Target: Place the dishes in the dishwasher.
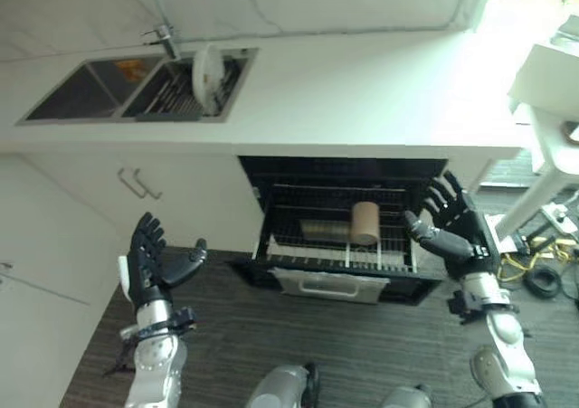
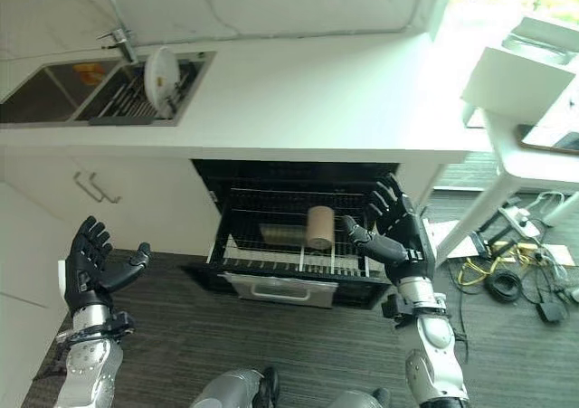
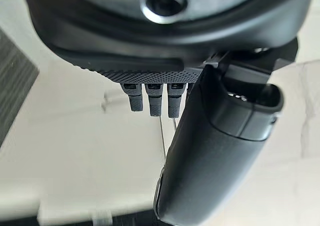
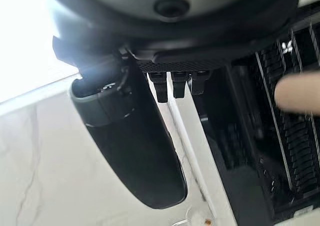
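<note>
I am holding my right hand [image 2: 398, 227] up with its fingers spread wide and its thumb out, gripping nothing; it is hanging just beside the right end of the pulled-out dishwasher rack [image 2: 298, 245]. To the left of that hand, near but apart, a tan cup [image 2: 319, 226] is lying on its side on the rack wires, with a darker cylindrical piece [image 2: 280, 233] lying beside it, farther from the hand. My left hand [image 1: 149, 263] is likewise standing open, fingers straight and empty, well apart from the rack and in front of the white cabinet doors [image 1: 136, 195].

Up and beyond the left hand, across the white counter [image 1: 362, 91], a white plate [image 1: 206, 75] is standing on edge in the dark drying rack of the sink [image 1: 90, 87], well away from both hands. It is looking round, plain and pale.

My right wrist view is giving me the rack wires close up past the straight fingers [image 4: 172, 83], with a blurred tan shape that I am taking for the cup. My left wrist view is showing straight fingertips [image 3: 155, 98] against pale surfaces that I cannot tell apart.
</note>
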`<state>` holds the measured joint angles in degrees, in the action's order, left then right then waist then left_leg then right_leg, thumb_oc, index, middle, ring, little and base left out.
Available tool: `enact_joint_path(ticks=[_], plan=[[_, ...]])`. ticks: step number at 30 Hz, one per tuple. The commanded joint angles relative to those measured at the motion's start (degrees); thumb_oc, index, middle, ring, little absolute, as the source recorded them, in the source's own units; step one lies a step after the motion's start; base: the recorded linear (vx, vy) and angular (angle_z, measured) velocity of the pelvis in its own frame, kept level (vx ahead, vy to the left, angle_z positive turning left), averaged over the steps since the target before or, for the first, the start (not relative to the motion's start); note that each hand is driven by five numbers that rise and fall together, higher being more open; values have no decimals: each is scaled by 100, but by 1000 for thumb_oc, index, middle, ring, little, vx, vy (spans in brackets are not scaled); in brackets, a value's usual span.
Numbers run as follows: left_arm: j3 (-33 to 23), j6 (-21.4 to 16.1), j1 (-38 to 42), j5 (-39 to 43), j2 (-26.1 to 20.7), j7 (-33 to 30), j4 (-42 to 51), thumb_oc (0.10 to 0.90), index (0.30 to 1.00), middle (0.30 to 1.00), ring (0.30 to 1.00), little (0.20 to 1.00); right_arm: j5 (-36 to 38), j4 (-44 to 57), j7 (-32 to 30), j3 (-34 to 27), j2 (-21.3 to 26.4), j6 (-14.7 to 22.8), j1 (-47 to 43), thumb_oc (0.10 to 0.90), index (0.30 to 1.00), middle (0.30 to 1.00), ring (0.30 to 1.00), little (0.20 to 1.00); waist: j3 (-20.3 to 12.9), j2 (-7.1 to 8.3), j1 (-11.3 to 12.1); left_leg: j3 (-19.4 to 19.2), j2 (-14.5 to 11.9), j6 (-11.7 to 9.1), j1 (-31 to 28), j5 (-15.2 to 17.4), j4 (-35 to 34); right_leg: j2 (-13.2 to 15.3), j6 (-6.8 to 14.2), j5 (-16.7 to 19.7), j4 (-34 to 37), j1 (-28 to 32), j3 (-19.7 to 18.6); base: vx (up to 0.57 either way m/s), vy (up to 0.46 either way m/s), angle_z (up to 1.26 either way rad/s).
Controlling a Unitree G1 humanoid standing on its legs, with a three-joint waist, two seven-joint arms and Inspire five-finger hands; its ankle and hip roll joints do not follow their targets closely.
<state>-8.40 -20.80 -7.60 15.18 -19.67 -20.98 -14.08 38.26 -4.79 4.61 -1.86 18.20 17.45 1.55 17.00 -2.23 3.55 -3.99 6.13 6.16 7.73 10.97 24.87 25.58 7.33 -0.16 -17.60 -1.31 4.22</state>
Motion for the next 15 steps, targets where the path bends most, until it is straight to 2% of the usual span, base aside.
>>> enact_joint_path(ticks=[1, 2, 3, 6, 7, 8, 10, 12, 14, 15], plan=[[-748, -187, -81, -284, -644, -598, 615, 800, 900, 900, 900, 900, -81, 593, 78, -285, 269, 769, -382, 800, 900, 900, 900, 900, -454, -131, -8, 615, -598, -456, -671, 274, -768, -1107, 148, -952, 41, 195, 194, 35, 271, 38], [-897, -81, -74, -134, -815, -716, -54, 800, 900, 900, 900, 900, -105, 587, 53, -321, 246, 921, -299, 800, 900, 900, 900, 900, -480, -160, -31, 613, -521, -303, -630, 301, -768, -1501, 92, -718, 41, 281, 593, 55, 267, 40], [-910, 68, -51, -81, -847, -694, -209, 800, 900, 900, 900, 900, -112, 575, 39, -313, 265, 912, -304, 800, 900, 900, 900, 900, -476, -156, -31, 602, -499, -284, -628, 312, -768, -1601, 71, -681, 41, 262, 679, 75, 262, 47], [-893, 282, -41, 49, -821, -494, -542, 800, 900, 900, 900, 900, -57, 579, 31, -318, 358, 878, -297, 800, 900, 900, 900, 900, -427, -106, -59, 605, -389, -292, -621, 298, -768, -1937, -95, -844, 41, 191, 674, 62, 63, 8], [-819, 297, -100, 86, -727, -328, -795, 800, 900, 900, 900, 900, 12, 562, 83, -346, 452, 854, -304, 800, 900, 900, 900, 900, -391, -52, -67, 551, -255, -322, -631, 273, -768, -2170, -223, -1019, 41, 129, 673, 95, 88, -6], [-749, 338, -150, 101, -622, -180, -985, 800, 900, 900, 900, 900, 92, 545, 167, -378, 535, 849, -306, 800, 900, 900, 900, 900, -356, -17, -76, 480, -147, -324, -659, 279, -768, -2226, -238, -1046, 41, 33, 682, 102, 86, -4], [-680, 536, -172, 266, -532, 64, -1244, 800, 900, 900, 900, 900, 218, 536, 276, -416, 626, 821, -340, 800, 900, 900, 900, 900, -335, -11, -86, 363, -93, -314, -649, 292, -768, -2207, -291, -1130, 41, 17, 710, 92, 28, -1], [-406, 385, -54, 541, -285, 423, -2068, 800, 900, 900, 900, 900, 343, 472, 275, -355, 749, 843, -414, 800, 900, 900, 900, 900, -328, 35, -172, 307, -54, -367, -696, 217, -768, -2197, -317, -1122, 41, -94, 499, 91, 8, 7], [-217, 516, 0, 699, -54, 793, -2560, 800, 900, 900, 900, 900, 350, 450, 326, -299, 824, 886, -510, 800, 900, 900, 900, 900, -285, 166, -169, 37, -29, -362, -808, 203, -768, -1966, -364, -1135, 41, -97, 526, 104, 23, 4], [-64, 619, 30, 690, 52, 978, -2876, 800, 900, 900, 900, 900, 365, 468, 319, -274, 853, 885, -553, 800, 900, 900, 900, 900, -217, 269, -177, -107, -11, -449, -833, -19, -617, -1860, -404, -1133, 41, -85, 473, 79, 5, -12]])
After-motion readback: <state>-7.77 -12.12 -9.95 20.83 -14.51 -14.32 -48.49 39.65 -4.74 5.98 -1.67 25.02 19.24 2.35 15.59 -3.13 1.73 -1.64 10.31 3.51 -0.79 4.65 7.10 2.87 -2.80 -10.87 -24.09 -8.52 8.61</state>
